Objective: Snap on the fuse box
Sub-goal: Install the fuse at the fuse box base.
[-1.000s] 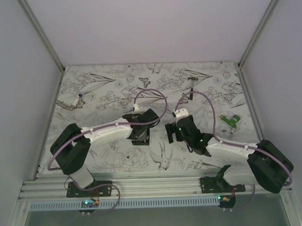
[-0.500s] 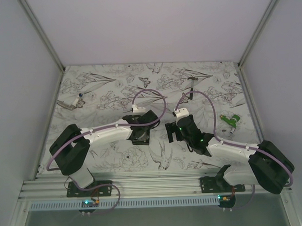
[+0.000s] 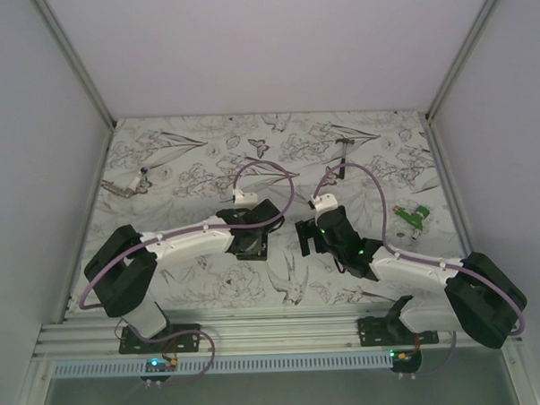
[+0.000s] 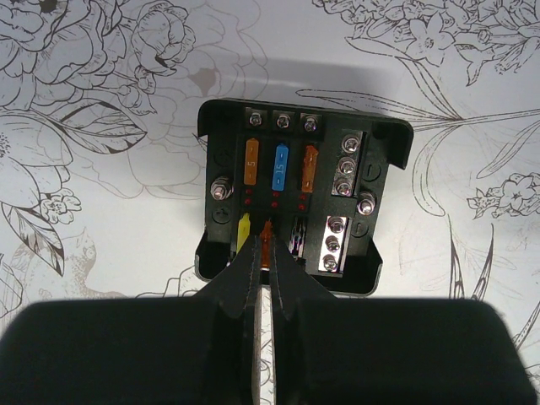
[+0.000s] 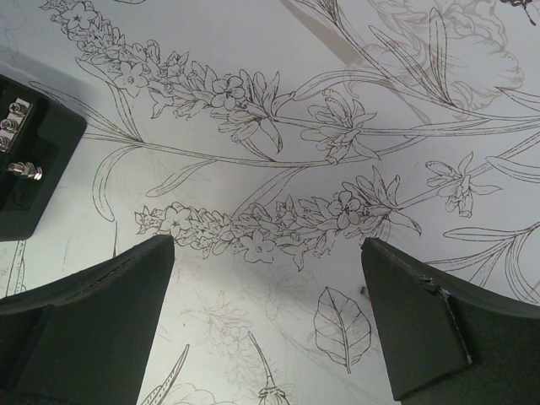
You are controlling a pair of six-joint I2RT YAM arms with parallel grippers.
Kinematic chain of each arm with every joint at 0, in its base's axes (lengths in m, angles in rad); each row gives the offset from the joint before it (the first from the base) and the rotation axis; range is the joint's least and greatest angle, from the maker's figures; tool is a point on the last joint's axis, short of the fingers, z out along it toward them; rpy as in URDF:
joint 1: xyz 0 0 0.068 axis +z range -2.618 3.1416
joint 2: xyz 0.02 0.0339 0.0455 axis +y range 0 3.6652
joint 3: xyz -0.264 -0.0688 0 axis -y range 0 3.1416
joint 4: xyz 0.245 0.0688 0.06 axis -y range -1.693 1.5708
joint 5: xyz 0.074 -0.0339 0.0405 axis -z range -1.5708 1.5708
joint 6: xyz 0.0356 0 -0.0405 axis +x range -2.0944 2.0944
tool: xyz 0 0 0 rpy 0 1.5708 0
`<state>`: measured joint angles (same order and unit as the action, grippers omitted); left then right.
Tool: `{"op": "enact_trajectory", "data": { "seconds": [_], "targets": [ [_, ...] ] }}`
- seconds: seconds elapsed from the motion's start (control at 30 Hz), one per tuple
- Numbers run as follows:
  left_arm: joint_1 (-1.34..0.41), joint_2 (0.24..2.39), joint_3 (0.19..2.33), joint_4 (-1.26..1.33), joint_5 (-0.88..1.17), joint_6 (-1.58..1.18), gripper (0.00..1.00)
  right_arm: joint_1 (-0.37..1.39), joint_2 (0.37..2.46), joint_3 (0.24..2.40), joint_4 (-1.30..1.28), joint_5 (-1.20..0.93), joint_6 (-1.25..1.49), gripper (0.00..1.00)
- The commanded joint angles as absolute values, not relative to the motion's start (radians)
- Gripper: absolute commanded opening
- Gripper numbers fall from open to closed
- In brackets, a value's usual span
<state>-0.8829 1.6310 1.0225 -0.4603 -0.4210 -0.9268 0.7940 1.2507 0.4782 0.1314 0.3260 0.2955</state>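
The fuse box [image 4: 226, 152] is a black open box lying flat on the flower-printed table. Orange and blue fuses stand in its far row, and a yellow fuse [image 4: 243, 229] in its near row. My left gripper [image 4: 263, 246] is above the box's near edge, shut on a small orange fuse [image 4: 268, 233] in the middle near slot. In the top view the left gripper [image 3: 251, 243] covers most of the box [image 3: 257, 251]. My right gripper [image 3: 307, 239] is open and empty just right of the box. A corner of the box [image 5: 29, 169] shows at the left of the right wrist view, beside the right gripper [image 5: 268, 246].
A green object [image 3: 415, 217] lies at the right side of the table. A small dark hammer [image 3: 345, 144] lies at the back. A small metal tool [image 3: 126, 185] lies at the far left. White walls close in the table on three sides.
The left arm's elbow and cable have shifted slightly to the left. Both grippers stay where they were.
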Motion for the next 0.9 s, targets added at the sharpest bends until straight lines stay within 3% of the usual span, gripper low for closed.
{"op": "enact_trajectory", "data": {
  "seconds": [0.0,0.87],
  "targets": [
    [-0.896,1.682,0.959,-0.57,-0.296,-0.944,0.0,0.787,1.239,0.49,0.173,0.324,0.292,0.99],
    [-0.843,1.716,1.04,-0.533,-0.255,-0.856,0.0,0.788,1.218,0.486,0.167,0.314,0.293,0.99]
  ]
}}
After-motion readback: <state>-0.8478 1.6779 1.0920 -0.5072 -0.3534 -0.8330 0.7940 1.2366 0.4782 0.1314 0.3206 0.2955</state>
